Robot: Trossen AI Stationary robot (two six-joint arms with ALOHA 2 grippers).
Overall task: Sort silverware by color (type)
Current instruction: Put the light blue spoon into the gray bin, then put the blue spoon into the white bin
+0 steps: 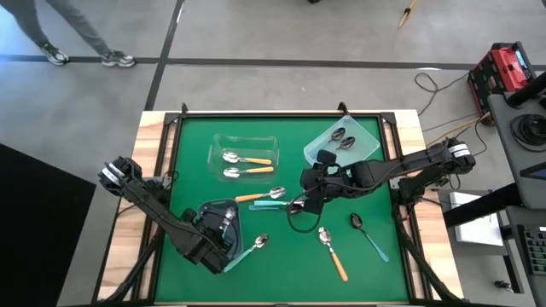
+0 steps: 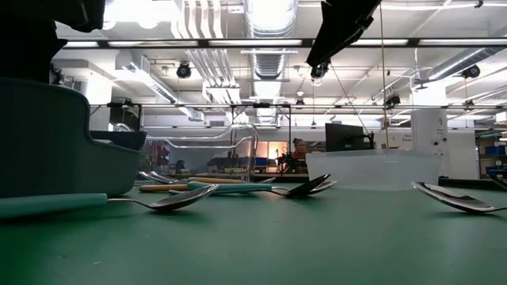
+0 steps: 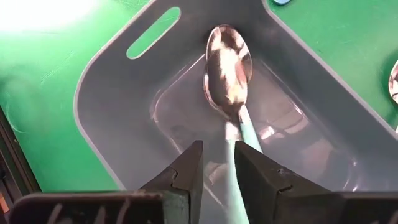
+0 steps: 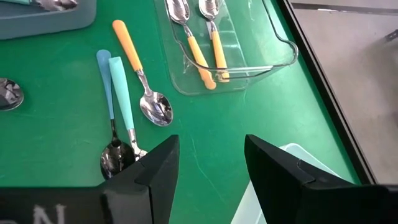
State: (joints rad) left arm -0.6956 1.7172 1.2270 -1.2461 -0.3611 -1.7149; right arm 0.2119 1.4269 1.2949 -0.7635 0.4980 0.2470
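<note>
Two teal spoons lie in grey bin.

I count three bins: a clear bin, a pale bin and a grey bin. Four orange spoons, about four teal spoons, four dark spoons.

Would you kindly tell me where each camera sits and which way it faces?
High: overhead, straight down on both arms and green table.
Low: table height, level past spoons; arm parts overhead.
Left wrist: down into grey bin; left gripper around a teal spoon.
Right wrist: over loose spoons; open right gripper.
High and right wrist share the clear bin.
</note>
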